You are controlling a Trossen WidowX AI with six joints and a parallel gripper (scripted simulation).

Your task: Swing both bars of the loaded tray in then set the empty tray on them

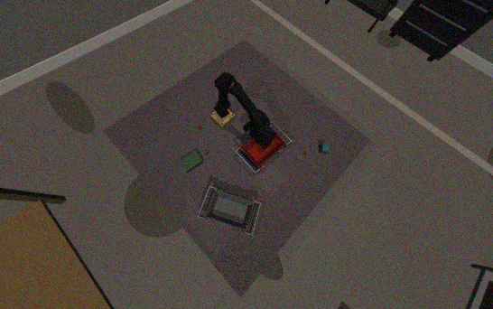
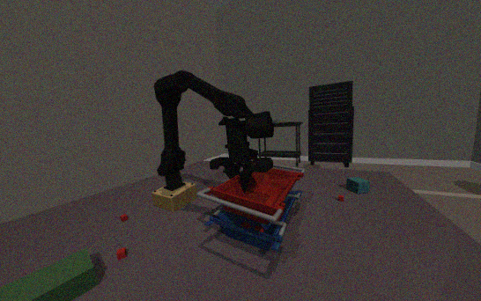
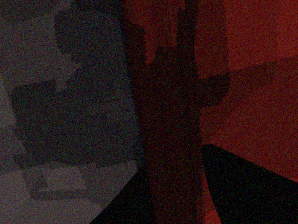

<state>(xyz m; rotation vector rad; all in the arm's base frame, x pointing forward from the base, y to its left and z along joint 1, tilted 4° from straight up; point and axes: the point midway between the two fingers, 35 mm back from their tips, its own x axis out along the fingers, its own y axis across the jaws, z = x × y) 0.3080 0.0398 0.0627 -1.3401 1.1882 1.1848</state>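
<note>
The red tray is above the blue tray, with its own wire bars out over its ends. My gripper is shut on the red tray's long side wall; the wrist view shows that wall between the fingers. The blue tray stands on the mat under it; red blocks show inside. A light piece of the blue tray's wire bar shows near its front corner; most of its bars are hidden by the red tray. Whether the red tray touches them I cannot tell.
A grey tray with bars stands apart on the mat. A green block, a teal block and several red cubes lie around. The arm's yellow base is near the trays.
</note>
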